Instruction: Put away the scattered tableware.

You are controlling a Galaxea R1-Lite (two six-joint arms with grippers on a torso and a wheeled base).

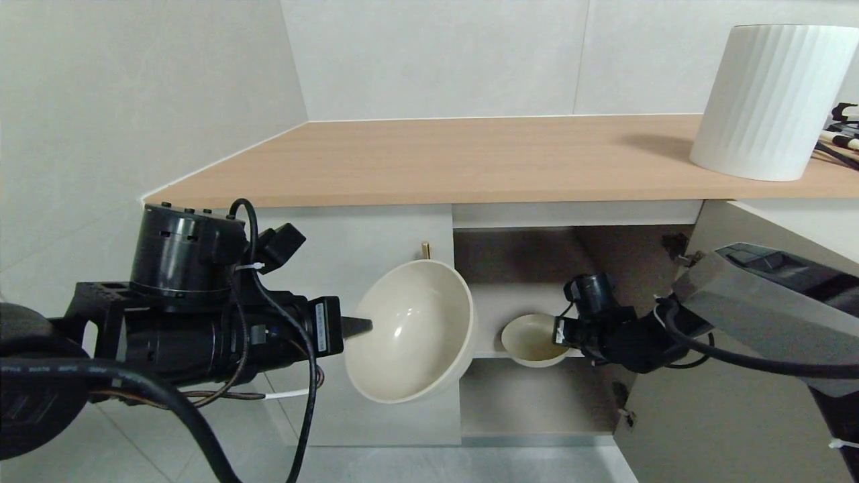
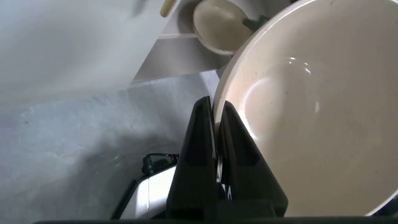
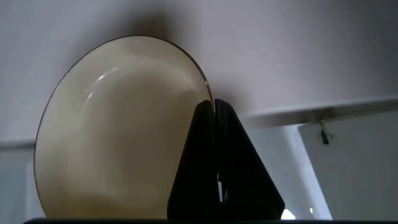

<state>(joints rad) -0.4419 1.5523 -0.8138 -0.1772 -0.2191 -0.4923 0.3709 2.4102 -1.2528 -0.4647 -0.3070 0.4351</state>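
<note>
left wrist view: large bowl [image 2: 311, 112] rim pinched between left gripper [image 2: 215, 104] jaws.

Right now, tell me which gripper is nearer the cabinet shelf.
Right. The right gripper, shut on the small bowl, is at the shelf; the left gripper, with the large bowl, is outside, before the closed door.

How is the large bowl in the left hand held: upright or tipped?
Tipped: the large bowl shows its inside sideways, not upward, with the left hand pinching its rim.
</note>
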